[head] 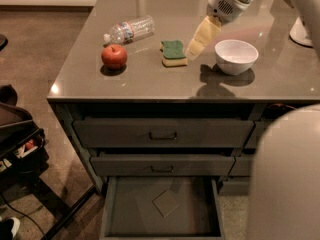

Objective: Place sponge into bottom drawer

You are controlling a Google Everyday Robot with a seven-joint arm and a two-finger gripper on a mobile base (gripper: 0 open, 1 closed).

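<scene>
The sponge [174, 53], green on top and yellow below, lies flat on the grey counter [150, 84] near its middle. My gripper [195, 48] hangs just to the right of the sponge, its pale yellow fingers pointing down-left toward it, a little above the counter. The bottom drawer [162, 206] is pulled out below the two closed drawers; its flat grey floor holds only a small square tile.
A red apple [114, 56] and a lying plastic water bottle [129, 30] are left of the sponge. A white bowl [236, 56] stands to the right of the gripper. A white object [301, 33] sits at the far right. Dark equipment [17, 149] stands on the floor at left.
</scene>
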